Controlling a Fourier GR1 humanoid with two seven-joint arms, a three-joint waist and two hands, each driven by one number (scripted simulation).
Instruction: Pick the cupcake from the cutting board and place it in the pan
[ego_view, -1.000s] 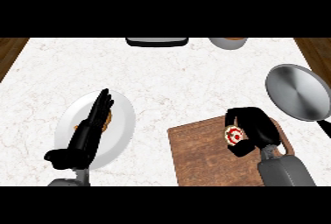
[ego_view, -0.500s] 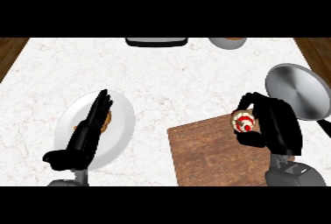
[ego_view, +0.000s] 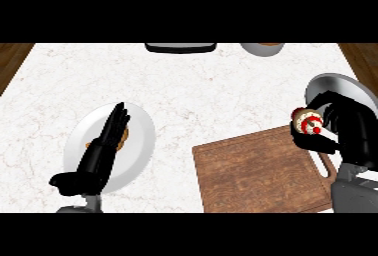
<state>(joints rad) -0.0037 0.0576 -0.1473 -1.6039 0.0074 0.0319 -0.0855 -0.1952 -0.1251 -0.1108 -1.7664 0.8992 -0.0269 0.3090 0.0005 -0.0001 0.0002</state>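
Right hand (ego_view: 339, 127) is curled round the cupcake (ego_view: 306, 121), right by the pan's (ego_view: 332, 82) rim at the cutting board's (ego_view: 258, 175) far corner — left hand (ego_view: 102, 152) lies straight-fingered over a white plate (ego_view: 144, 129).

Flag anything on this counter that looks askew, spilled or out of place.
Nothing is spilled or damaged. The only thing off level is the cupcake, which looks tilted in the right hand over a corner of the cutting board, beside the pan. The left hand lies open over the plate.
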